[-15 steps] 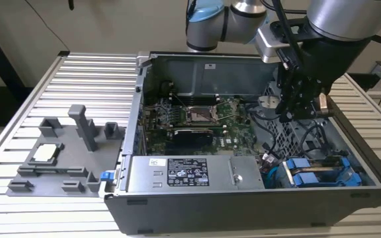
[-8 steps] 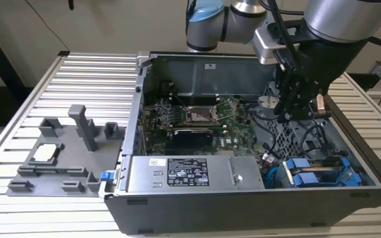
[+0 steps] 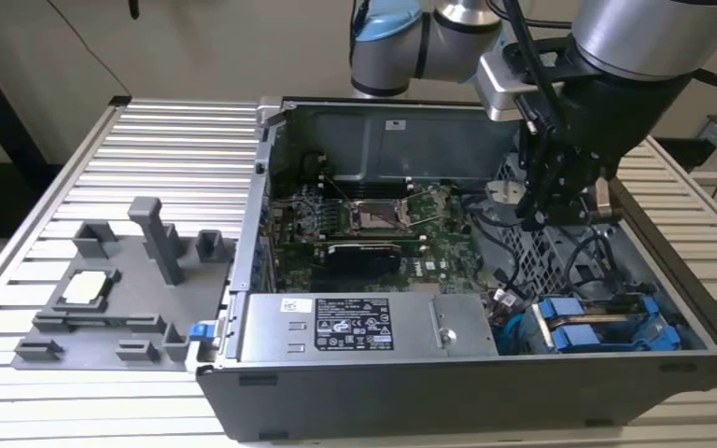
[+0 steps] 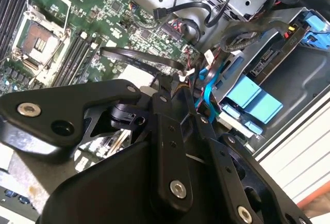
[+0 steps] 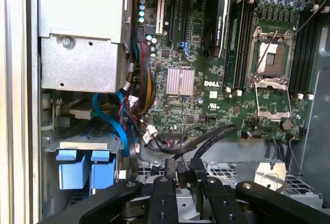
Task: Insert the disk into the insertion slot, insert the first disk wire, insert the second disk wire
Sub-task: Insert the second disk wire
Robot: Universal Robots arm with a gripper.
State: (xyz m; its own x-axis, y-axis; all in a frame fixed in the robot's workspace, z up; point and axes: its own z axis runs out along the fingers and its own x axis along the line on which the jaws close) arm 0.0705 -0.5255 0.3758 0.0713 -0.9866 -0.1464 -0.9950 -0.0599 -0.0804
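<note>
My gripper (image 3: 543, 217) hangs inside the open computer case, above the perforated cage wall on the exterior view's right. It is still closing, above the black wires in the case. The disk (image 3: 589, 331) (image 5: 82, 168) (image 4: 252, 101), in its bright blue frame, sits in the insertion slot (image 3: 639, 308) of the dark drive cage at the case's near corner. Two blue frame ends lie side by side there. Blue and coloured cables bunch beside the cage.
A silver power supply (image 3: 346, 327) fills the case's near side, with the green motherboard (image 3: 372, 224) behind it. A grey fixture plate (image 3: 122, 289) with upright posts lies on the slatted table at the exterior view's left. The case walls (image 3: 259, 187) ring the work area.
</note>
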